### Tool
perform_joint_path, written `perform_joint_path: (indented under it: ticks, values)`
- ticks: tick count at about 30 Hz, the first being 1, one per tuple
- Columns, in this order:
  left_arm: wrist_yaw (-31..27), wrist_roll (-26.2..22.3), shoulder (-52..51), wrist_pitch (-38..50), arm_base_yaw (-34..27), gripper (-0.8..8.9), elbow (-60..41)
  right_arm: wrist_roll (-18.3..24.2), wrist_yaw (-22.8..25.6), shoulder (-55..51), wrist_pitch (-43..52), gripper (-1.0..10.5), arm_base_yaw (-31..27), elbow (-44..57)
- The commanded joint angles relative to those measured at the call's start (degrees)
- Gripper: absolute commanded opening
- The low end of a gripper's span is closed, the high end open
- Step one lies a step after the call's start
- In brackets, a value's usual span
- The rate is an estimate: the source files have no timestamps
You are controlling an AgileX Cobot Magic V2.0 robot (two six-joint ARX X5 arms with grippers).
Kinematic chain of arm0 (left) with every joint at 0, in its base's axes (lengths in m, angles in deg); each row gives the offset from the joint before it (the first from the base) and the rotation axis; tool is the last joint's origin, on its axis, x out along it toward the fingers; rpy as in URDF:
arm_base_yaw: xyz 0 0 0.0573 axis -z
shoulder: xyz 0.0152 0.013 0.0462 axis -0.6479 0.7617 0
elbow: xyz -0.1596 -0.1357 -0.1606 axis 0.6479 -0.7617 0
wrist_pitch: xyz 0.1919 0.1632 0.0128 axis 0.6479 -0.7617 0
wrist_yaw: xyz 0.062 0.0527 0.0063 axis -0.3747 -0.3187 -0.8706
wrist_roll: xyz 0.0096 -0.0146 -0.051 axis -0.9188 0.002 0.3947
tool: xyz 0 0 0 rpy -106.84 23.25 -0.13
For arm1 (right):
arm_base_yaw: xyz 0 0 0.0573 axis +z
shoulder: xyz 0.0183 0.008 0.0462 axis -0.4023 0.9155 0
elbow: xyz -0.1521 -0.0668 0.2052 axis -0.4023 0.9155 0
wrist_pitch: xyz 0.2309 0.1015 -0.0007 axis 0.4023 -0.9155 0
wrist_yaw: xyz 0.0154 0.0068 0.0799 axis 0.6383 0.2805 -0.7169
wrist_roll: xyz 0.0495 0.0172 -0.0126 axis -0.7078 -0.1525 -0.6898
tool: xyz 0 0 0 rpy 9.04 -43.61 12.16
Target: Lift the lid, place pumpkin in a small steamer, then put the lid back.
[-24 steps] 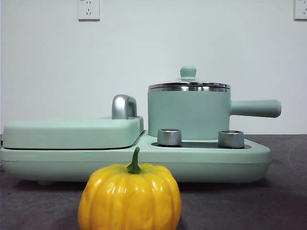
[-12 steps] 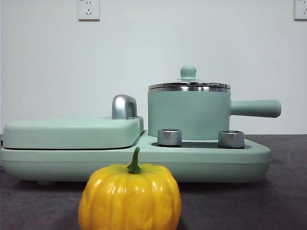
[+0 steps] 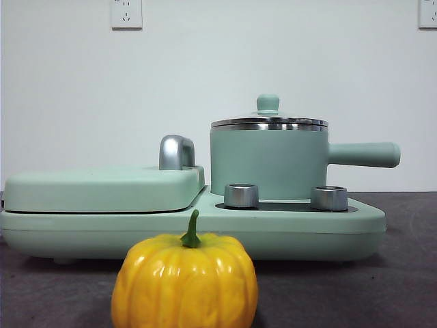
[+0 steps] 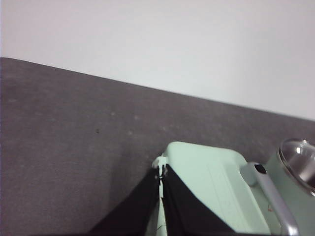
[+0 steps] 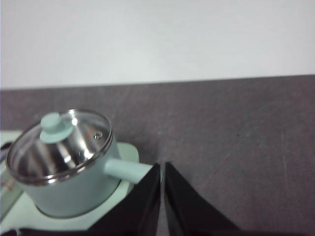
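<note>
Right now the lid [image 3: 269, 121] sits on the small steamer [image 3: 268, 162], the pumpkin [image 3: 184, 280] waits on the worktop [image 3: 396, 287], and both end effectors look clenched, so the right end effector [image 5: 162, 169], apparently nearest, should open, descend squarely over the knob and lift straight.

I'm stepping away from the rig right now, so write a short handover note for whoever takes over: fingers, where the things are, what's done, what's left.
Left gripper: shut, empty, rising, out of the front camera's view.
Right gripper: shut, empty, rising, out of the front camera's view.
The lid sits on the small steamer, which stands on the appliance base.
The pumpkin stands on the table in front of the base.
Done: nothing.
Left: lift the lid, put the pumpkin in, replace the lid.
</note>
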Motion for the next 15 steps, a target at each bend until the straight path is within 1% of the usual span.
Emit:
perform_joint_path:
  ticks: [1, 11, 12, 15]
  values:
    - [2.01, -3.89, 3.41, 0.39, -0.04, 0.09, 2.29, 3.5, -0.44, 3.54, 0.13, 0.1, -0.02, -2.23]
    - [9.86, -10.36, 15.26, 0.59, 0.37, 0.08, 7.52, 12.37, -7.43, 14.8, 0.17, 0.1, 0.31, -6.14]
    - [10.58, -11.37, 16.37, 0.59, 0.66, 0.08, 8.07, 13.77, -8.04, 15.98, 0.15, 0.1, 0.57, -6.4]
    - [11.78, -14.88, 19.3, 0.55, 1.9, 0.08, 9.6, 17.18, -8.24, 18.18, 0.15, 0.1, 1.84, -6.69]
